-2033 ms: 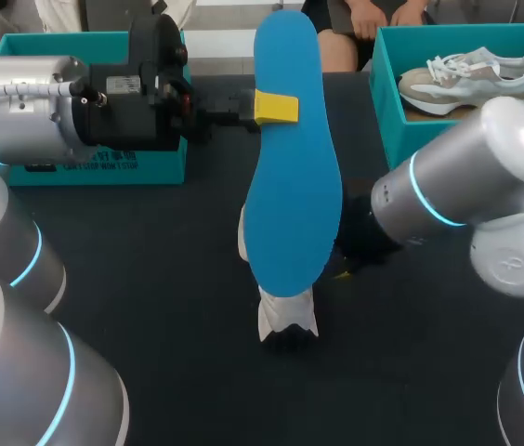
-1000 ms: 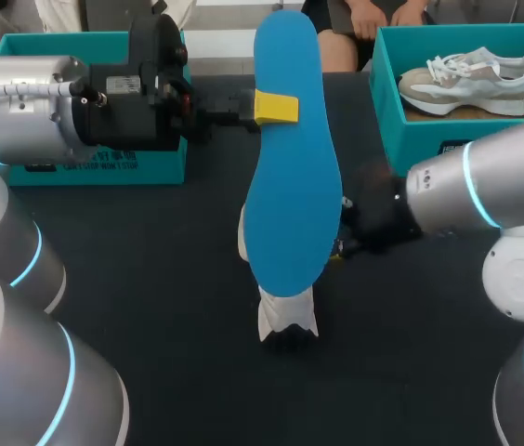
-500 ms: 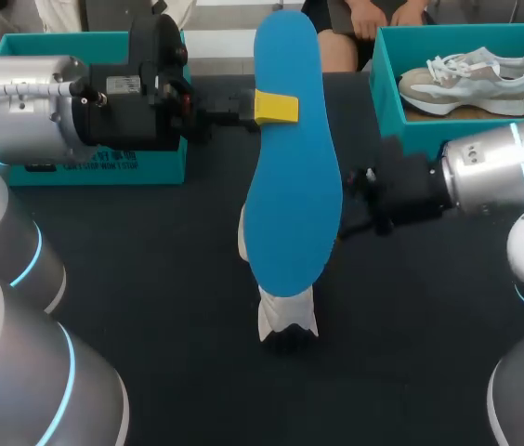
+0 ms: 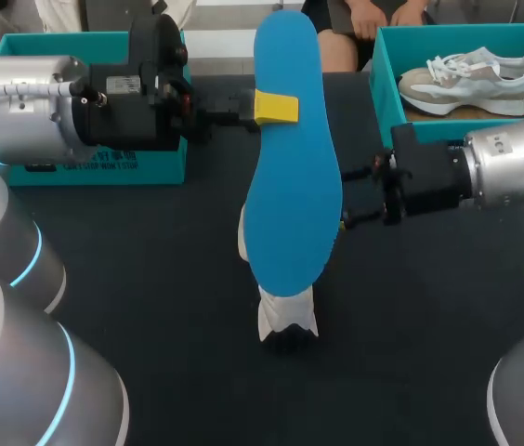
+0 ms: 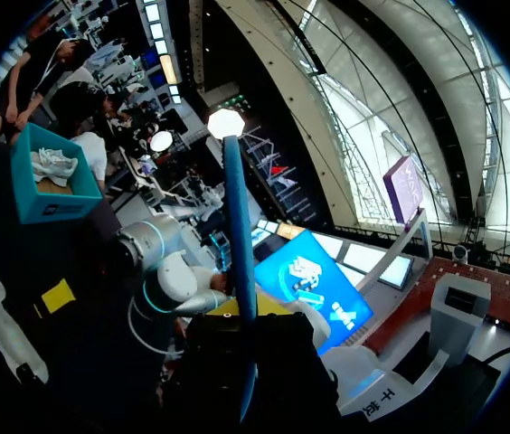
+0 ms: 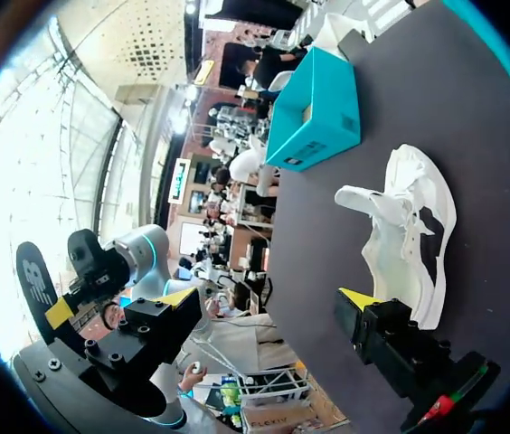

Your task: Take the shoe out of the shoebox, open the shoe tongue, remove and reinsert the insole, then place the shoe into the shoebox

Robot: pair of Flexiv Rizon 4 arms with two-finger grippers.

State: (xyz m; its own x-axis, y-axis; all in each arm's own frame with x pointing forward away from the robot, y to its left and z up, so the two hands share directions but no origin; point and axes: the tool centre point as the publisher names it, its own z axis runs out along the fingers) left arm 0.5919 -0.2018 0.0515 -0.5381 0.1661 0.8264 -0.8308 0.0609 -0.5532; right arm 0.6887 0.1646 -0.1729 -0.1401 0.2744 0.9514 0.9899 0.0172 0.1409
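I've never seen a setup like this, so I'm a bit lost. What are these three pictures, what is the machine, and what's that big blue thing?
This is one robot with two arms, working at a dark table. The head view looks down from above and behind it. The two round pictures come from a camera on each wrist. The left gripper is shut on a blue insole and holds it up above the table, close to the head camera, which is why it looks so large. Under it a white shoe lies on the table. The right gripper is open and holds nothing; the white shoe is ahead of it. On the right a teal shoebox holds another shoe. A second teal box sits at the left, behind the left arm.
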